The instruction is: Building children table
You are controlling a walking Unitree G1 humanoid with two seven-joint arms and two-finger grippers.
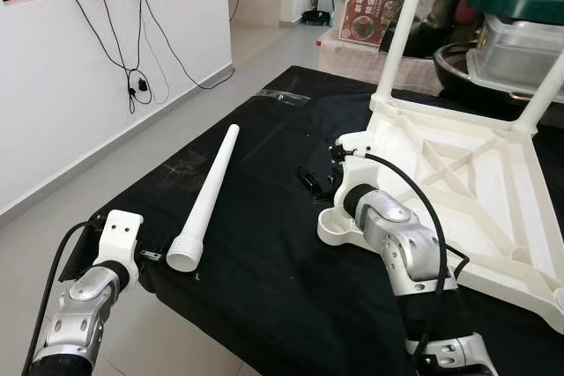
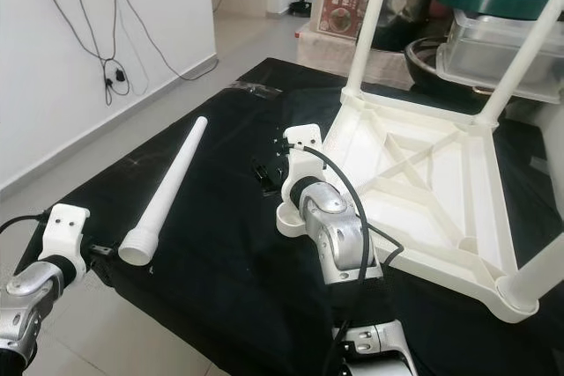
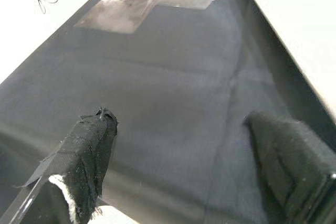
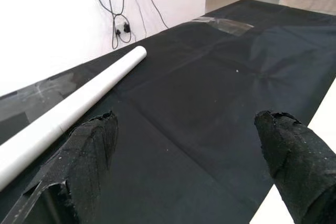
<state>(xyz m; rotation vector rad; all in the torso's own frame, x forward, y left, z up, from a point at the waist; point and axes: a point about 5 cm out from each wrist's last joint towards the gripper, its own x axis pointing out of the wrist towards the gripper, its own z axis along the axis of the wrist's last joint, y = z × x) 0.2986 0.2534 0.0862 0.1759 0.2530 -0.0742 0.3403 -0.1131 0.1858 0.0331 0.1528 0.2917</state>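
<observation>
A white children's table top (image 1: 458,173) lies upside down on a black mat (image 1: 264,288), with white legs (image 1: 401,24) standing up from its far corners. Its near-left corner socket (image 1: 335,228) has no leg in it. A loose white leg (image 1: 209,195) lies on the mat to the left, its wide end toward me. My right gripper (image 1: 315,184) is open just left of that corner, well above the mat, and its wrist view shows the loose leg (image 4: 68,111) beyond one finger. My left gripper (image 1: 150,255) is open at the mat's front-left edge, beside the leg's wide end.
A white wall (image 1: 106,103) with hanging cables runs along the left. Boxes and a green-lidded pot (image 1: 520,2) crowd the back right behind the table. Clear tape (image 1: 282,96) holds the mat's far edge. Tiled floor (image 1: 176,341) lies in front of the mat.
</observation>
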